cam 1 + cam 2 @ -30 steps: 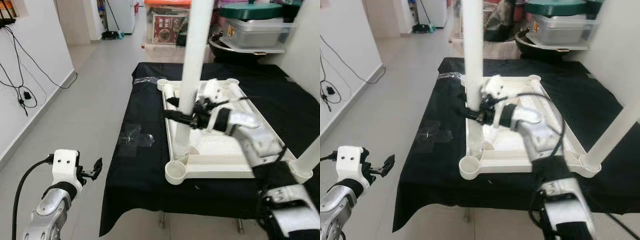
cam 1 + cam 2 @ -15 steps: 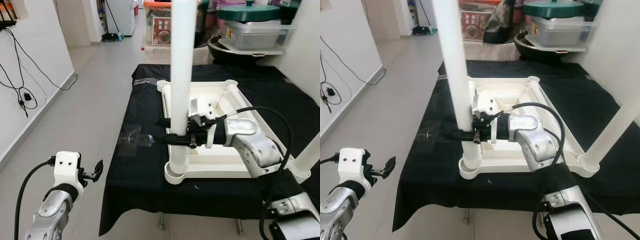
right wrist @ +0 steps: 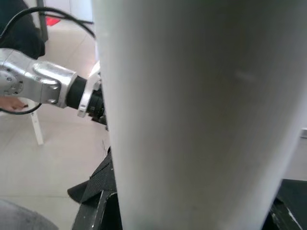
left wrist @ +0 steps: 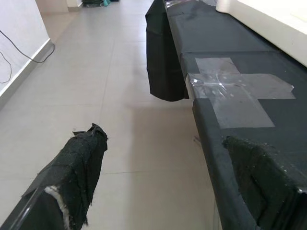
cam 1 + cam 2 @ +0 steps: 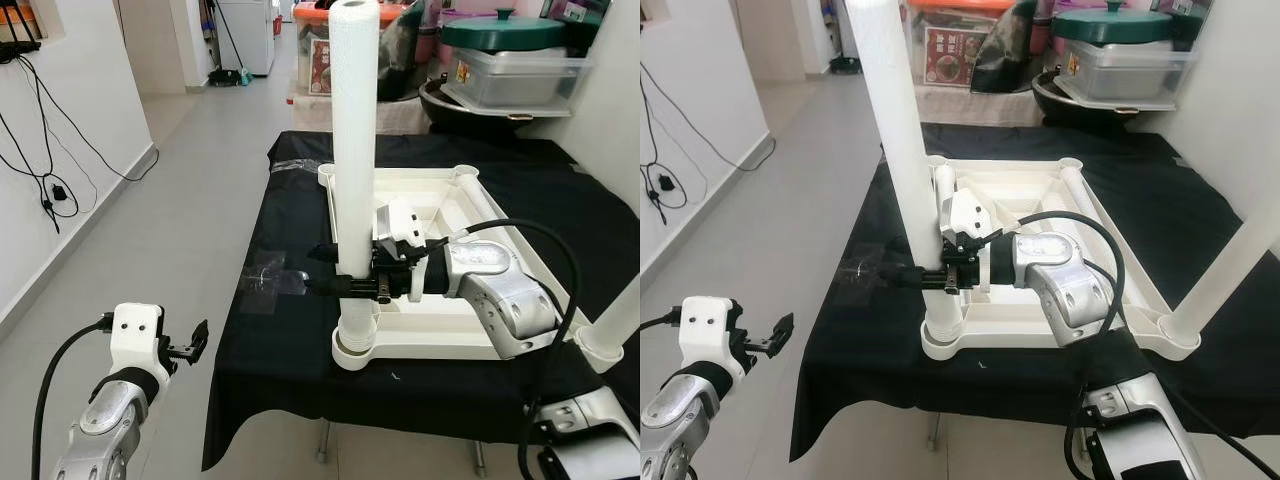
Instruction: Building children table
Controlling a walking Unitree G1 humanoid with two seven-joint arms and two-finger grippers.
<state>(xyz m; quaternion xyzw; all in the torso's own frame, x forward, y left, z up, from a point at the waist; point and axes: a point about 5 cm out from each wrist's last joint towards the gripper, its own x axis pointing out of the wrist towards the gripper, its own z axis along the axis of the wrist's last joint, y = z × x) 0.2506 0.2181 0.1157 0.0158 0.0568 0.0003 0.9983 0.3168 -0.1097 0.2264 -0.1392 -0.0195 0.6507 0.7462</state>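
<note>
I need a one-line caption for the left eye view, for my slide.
Right gripper holds a white table leg upright in the corner socket of the upturned tabletop; left gripper waits beside the black cloth.

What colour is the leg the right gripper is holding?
White leg, clearest in the left eye view.

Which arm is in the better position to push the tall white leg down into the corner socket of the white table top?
Right, probably. The right gripper is shut on the tall white cylindrical leg, which stands upright in the round corner socket. The left gripper is open, low beside the black-draped table, holding nothing.
</note>
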